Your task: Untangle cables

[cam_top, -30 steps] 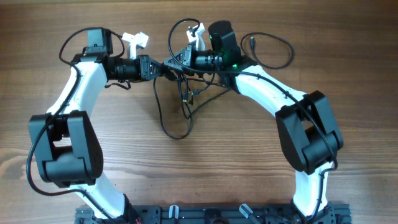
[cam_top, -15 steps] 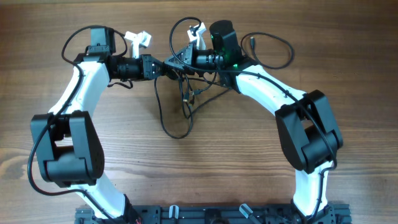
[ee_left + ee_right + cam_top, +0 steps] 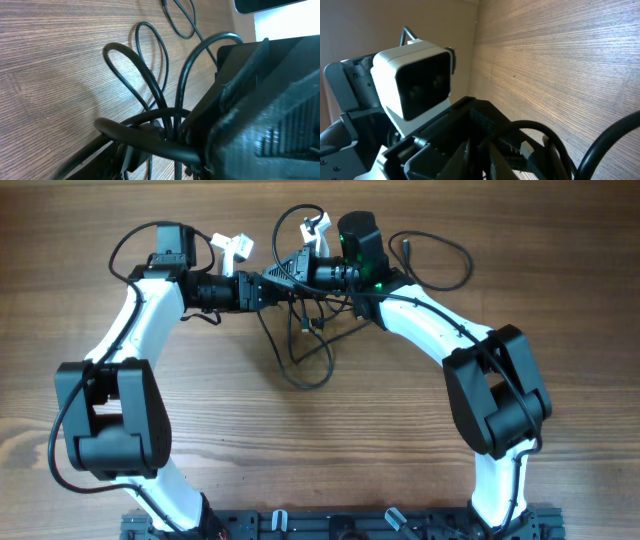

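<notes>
The cables (image 3: 308,340) are thin black cords. They hang in loops from the spot where both grippers meet, at the far middle of the table. One strand runs off to the right (image 3: 440,265). My left gripper (image 3: 268,283) points right, nose to nose with my right gripper (image 3: 283,275). In the left wrist view the left gripper (image 3: 150,165) stands open, with cable loops (image 3: 145,75) crossing between its jaws. In the right wrist view the right gripper (image 3: 482,160) has its fingers nearly together on a strand, and a cable (image 3: 545,135) arches beside them.
The wooden table (image 3: 200,420) spreads out in front of the tangle. Both arm bases sit on a black rail (image 3: 340,525) at the near edge. The left wrist's white camera housing (image 3: 412,82) is close in front of the right gripper.
My left gripper has slid right, closer to the right gripper, and its jaws have opened. The hanging loop has swung to the right and drawn up shorter. The right arm has stayed put.
</notes>
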{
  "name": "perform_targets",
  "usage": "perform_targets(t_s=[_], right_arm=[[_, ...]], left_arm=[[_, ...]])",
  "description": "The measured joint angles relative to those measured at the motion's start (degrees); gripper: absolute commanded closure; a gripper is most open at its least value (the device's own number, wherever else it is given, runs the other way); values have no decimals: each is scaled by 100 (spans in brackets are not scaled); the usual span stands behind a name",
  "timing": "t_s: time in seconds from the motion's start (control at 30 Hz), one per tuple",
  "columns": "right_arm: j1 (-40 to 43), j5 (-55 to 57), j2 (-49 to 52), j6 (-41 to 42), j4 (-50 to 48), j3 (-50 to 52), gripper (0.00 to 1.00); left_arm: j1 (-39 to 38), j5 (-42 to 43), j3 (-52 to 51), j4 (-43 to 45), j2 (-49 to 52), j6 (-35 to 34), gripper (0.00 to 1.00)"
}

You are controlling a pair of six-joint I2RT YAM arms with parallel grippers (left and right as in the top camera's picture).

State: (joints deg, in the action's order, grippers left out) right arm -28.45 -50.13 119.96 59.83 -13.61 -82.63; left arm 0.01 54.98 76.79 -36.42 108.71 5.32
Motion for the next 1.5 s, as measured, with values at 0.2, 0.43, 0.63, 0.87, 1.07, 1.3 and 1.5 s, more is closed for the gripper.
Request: perform_targets(t_s=[0.2,0.43,0.63,0.87,1.07,1.3,1.5], right_arm=[[7,-94,-2,-11,-20,-2,96],[0,-153,0,-66,68,-13,96],[-11,-214,-2,-275,131,-13,96],[-52,-326,-2,-1010,922,-35,96],[-76,-387,-2,-1821,1368,-35,96],[-76,-354,-2,-2059,1130,-35,96],[-76,13,-2,-2096,1058,-35,96]], left_arm=[[42,-33,-9,-109,2,-4,29],[345,170,-17,-234,2,-2,27],[662,643,-17,-323,2,22,33],[708,946,-17,-319,2,28,43],[715,1139,-17,-319,2,-522,55],[719,1246,-17,-496,2,-1309,62],[719,1246,-17,-713,2,-1801,61]])
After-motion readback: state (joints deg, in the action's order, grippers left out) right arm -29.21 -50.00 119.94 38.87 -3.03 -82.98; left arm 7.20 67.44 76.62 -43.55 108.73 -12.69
